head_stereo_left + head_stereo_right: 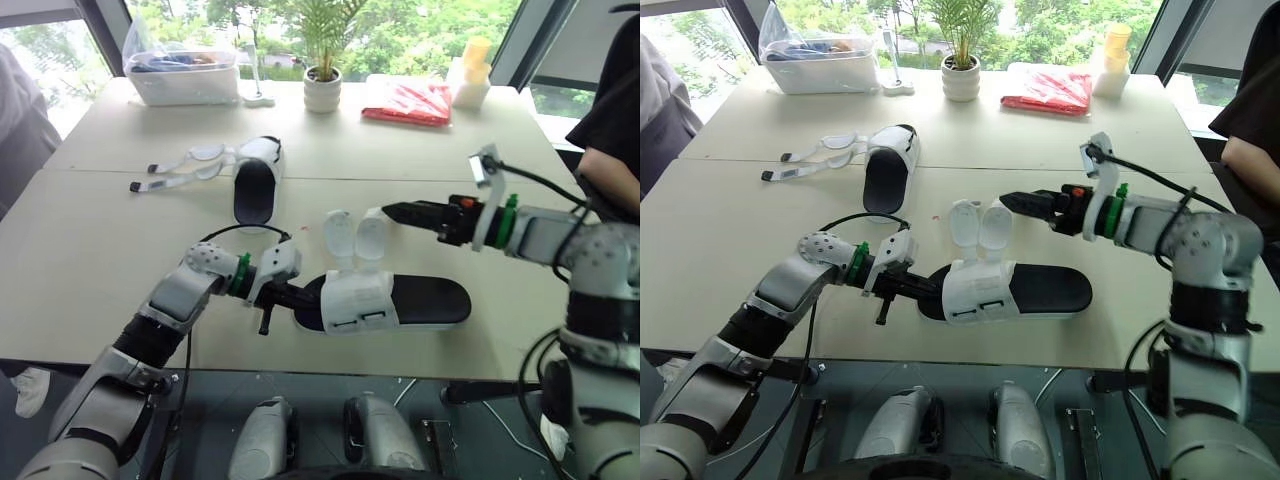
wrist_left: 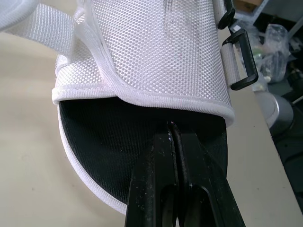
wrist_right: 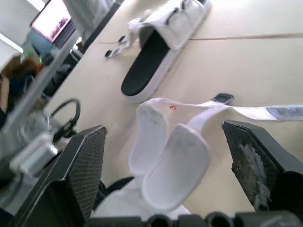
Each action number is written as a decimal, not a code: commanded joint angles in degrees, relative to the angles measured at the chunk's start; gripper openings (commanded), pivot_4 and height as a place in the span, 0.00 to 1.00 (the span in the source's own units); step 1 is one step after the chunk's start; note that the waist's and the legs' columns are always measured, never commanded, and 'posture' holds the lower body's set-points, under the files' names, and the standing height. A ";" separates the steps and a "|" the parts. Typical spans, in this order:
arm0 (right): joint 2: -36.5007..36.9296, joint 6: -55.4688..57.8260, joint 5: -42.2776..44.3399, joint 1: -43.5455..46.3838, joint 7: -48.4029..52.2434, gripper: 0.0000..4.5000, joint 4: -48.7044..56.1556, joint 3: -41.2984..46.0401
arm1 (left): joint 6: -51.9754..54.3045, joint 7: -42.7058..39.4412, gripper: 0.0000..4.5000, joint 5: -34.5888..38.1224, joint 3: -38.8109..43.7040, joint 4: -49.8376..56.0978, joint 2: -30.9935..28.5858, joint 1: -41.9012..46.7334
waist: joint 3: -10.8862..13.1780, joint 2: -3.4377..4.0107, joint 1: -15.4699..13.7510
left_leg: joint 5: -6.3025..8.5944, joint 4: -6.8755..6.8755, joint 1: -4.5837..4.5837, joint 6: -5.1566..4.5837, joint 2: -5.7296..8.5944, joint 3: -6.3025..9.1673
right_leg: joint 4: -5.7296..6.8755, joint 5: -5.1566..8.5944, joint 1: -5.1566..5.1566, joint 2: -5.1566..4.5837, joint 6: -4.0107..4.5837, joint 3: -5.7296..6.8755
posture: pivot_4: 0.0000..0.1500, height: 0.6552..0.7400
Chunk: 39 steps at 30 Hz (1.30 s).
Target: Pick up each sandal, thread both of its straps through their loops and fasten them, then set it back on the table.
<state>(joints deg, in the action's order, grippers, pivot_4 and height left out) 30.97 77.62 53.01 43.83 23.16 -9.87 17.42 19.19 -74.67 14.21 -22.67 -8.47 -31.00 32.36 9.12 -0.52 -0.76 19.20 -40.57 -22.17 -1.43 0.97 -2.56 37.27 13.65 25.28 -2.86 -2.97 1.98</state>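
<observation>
Head view: my left gripper [image 1: 288,296] noses into the front opening of the near sandal [image 1: 420,302], which lies on the table [image 1: 100,250]. My right gripper [image 1: 392,210] hovers just beside its two upturned straps [image 1: 355,238].

Left wrist: my fingers are pressed together, clamping nothing I can see, with the tips tucked under the mesh upper [image 2: 156,52] and the loops [image 2: 240,56] off to one side.

Right wrist: my fingers are spread wide and empty, with both straps between them.

I judge this the threading step. Next I must close on one strap and steer it to its loop.

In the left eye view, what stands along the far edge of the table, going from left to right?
plastic bin → potted plant → red packet → yellow-topped white container
</observation>
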 commanded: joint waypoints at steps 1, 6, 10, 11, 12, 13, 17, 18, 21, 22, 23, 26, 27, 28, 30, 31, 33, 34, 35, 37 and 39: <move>-2.79 2.90 -1.75 6.67 -8.15 0.92 -12.51 6.98 | -0.86 4.04 0.01 -4.80 -1.02 -3.83 1.05 0.40 | -0.03 0.05 -0.04 | -0.02 0.00 -0.01 -0.02 0.02 -0.03 | 0.02 0.00 0.00 -0.07 0.00 0.01 | 1.00 0.81; -5.94 -0.13 -4.87 12.37 -15.67 0.92 -26.82 12.52 | -2.06 4.37 0.01 -4.69 0.00 -2.91 1.19 -0.58 | -0.07 0.12 0.30 | -0.03 0.00 -0.06 -0.04 0.06 -0.05 | 0.01 -0.02 -0.01 -0.13 -0.03 0.01 | 1.00 0.81; -7.82 -0.91 -5.80 14.21 -18.56 0.92 -31.07 15.15 | -1.22 4.18 0.01 -3.92 0.86 -0.54 0.46 -1.80 | -0.13 0.22 0.82 | -0.03 0.03 -0.06 -0.05 0.05 -0.08 | 0.02 -0.03 0.02 -0.14 -0.04 0.01 | 1.00 0.81; -8.45 -1.08 -5.79 14.35 -18.87 0.92 -31.53 15.65 | -1.25 4.14 0.01 -3.92 1.03 -0.14 0.39 -1.98 | -0.13 0.22 1.04 | -0.03 0.06 -0.06 -0.05 0.05 -0.08 | 0.02 -0.03 0.04 -0.14 -0.05 0.01 | 1.00 0.81; -8.87 -1.18 -5.88 14.46 -19.02 0.92 -31.80 15.95 | -1.30 4.12 0.01 -3.97 1.13 0.10 0.36 -2.09 | -0.13 0.23 1.33 | -0.04 0.08 -0.06 -0.06 0.06 -0.08 | 0.03 -0.04 0.04 -0.14 -0.06 0.01 | 1.00 0.81; -9.64 -1.89 -6.30 14.30 -19.41 0.92 -32.23 16.10 | -1.13 4.16 0.01 -3.91 1.25 0.51 0.29 -2.22 | -0.13 0.23 1.43 | -0.04 0.10 -0.06 -0.06 0.06 -0.08 | 0.02 -0.05 0.04 -0.14 -0.09 0.01 | 1.00 0.81; -11.95 -10.70 -8.76 14.30 -21.76 0.92 -35.93 17.50 | -0.60 4.23 0.01 -3.59 1.53 1.32 0.07 -2.28 | -0.13 0.24 1.61 | -0.04 0.17 -0.05 -0.06 0.06 -0.08 | 0.02 -0.09 0.05 -0.14 -0.16 0.01 | 1.00 0.81; -12.19 -12.95 -8.65 14.72 -22.35 0.87 -37.50 18.62 | -0.53 4.26 0.00 -3.57 1.55 1.39 0.04 -2.31 | -0.13 0.24 1.62 | -0.05 0.19 -0.05 -0.06 0.06 -0.10 | 0.02 -0.09 0.06 -0.14 -0.16 0.01 | 1.00 0.81; -12.31 -16.25 -8.92 15.67 -21.52 0.63 -40.53 19.29 | -0.45 4.23 0.00 -3.58 1.59 1.65 -0.14 -2.47 | -0.13 0.24 1.60 | -0.07 0.21 -0.04 -0.08 0.06 -0.12 | 0.00 -0.10 0.06 -0.14 -0.17 0.01 | 1.00 0.81; -12.27 -16.89 -9.34 15.85 -20.90 0.51 -41.18 18.86 | -0.44 4.19 0.00 -3.59 1.59 1.72 -0.23 -2.55 | -0.13 0.24 1.62 | -0.07 0.23 -0.04 -0.08 0.07 -0.12 | -0.01 -0.10 0.06 -0.14 -0.17 0.01 | 1.00 0.81; -12.38 -17.66 -9.40 15.96 -20.66 0.41 -41.69 18.95 | -0.48 4.11 0.00 -3.60 1.61 1.89 -0.43 -2.73 | -0.13 0.24 1.68 | -0.07 0.25 -0.04 -0.08 0.07 -0.12 | -0.02 -0.10 0.06 -0.14 -0.17 0.01 | 1.00 0.81; -12.35 -18.69 -9.42 16.20 -19.39 0.05 -42.32 18.78 | -0.46 4.03 0.00 -3.59 1.67 2.14 -0.73 -2.97 | -0.13 0.24 1.77 | -0.09 0.33 -0.02 -0.06 0.06 -0.14 | -0.03 -0.10 0.07 -0.14 -0.17 0.01 | 1.00 0.81; -12.03 -17.76 -8.90 16.40 -18.39 0.01 -41.78 18.68 | -0.56 3.98 0.00 -3.62 1.69 1.87 -0.78 -2.83 | -0.13 0.24 1.78 | -0.11 0.36 -0.01 -0.05 0.06 -0.14 | -0.04 -0.10 0.07 -0.14 -0.17 0.01 | 1.00 0.81; -11.69 -16.58 -8.60 16.55 -17.22 0.01 -41.00 18.23 | -0.62 3.99 0.00 -3.66 1.73 1.50 -0.75 -2.63 | -0.13 0.24 1.79 | -0.12 0.39 -0.01 -0.04 0.06 -0.14 | -0.05 -0.10 0.08 -0.14 -0.17 0.01 | 1.00 0.81; -11.10 -14.46 -8.32 16.69 -15.43 0.01 -39.71 17.54 | -0.75 3.98 0.00 -3.75 1.72 0.84 -0.60 -2.24 | -0.13 0.24 1.78 | -0.14 0.43 0.00 -0.03 0.06 -0.14 | -0.06 -0.10 0.09 -0.14 -0.17 0.01 | 1.00 0.81; -10.86 -13.47 -8.33 16.58 -14.59 0.01 -38.91 17.06 | -0.83 4.05 0.00 -3.80 1.70 0.65 -0.49 -2.10 | -0.13 0.24 1.77 | -0.15 0.44 0.00 -0.03 0.06 -0.14 | -0.06 -0.10 0.09 -0.14 -0.17 0.01 | 1.00 0.81; -10.57 -12.01 -8.65 16.11 -12.82 0.01 -36.98 15.75 | -0.91 4.20 0.00 -3.87 1.66 0.33 -0.23 -1.86 | -0.13 0.24 1.74 | -0.16 0.45 0.00 -0.04 0.06 -0.14 | -0.07 -0.10 0.09 -0.14 -0.17 0.01 | 1.00 0.81; -10.47 -11.25 -8.80 15.88 -12.22 0.01 -36.13 15.21 | -0.94 4.26 0.00 -3.90 1.63 0.19 -0.09 -1.76 | -0.13 0.24 1.74 | -0.16 0.45 0.01 -0.04 0.06 -0.14 | -0.07 -0.10 0.09 -0.14 -0.17 0.01 | 1.00 0.81; -10.39 -10.83 -9.13 15.59 -11.69 0.01 -35.42 14.59 | -0.98 4.28 0.00 -3.92 1.59 0.11 0.01 -1.69 | -0.13 0.25 1.73 | -0.17 0.45 0.01 -0.04 0.06 -0.14 | -0.07 -0.10 0.09 -0.14 -0.17 0.01 | 1.00 0.81; -10.27 -10.44 -9.80 14.77 -10.13 0.01 -33.49 12.88 | -1.09 4.27 0.00 -3.96 1.53 0.07 0.12 -1.70 | -0.13 0.24 1.69 | -0.17 0.45 0.01 -0.04 0.06 -0.14 | -0.07 -0.09 0.09 -0.15 -0.16 0.01 | 1.00 0.81; -9.78 -11.14 -11.16 13.35 -6.08 0.01 -29.57 8.82 | -1.22 4.28 0.00 -4.04 1.41 -0.03 0.29 -1.67 | -0.13 0.24 1.60 | -0.17 0.45 0.01 -0.04 0.06 -0.14 | -0.08 -0.10 0.09 -0.16 -0.16 0.01 | 1.00 0.81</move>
<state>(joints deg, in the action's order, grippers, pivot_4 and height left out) 20.33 66.81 42.44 57.35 13.87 -43.36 28.33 17.52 -71.47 12.38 -20.97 -6.68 -30.49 30.74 8.99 -0.27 0.84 19.03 -40.11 -22.16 -1.47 1.03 -2.69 37.20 13.56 25.37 -3.01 -3.14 1.99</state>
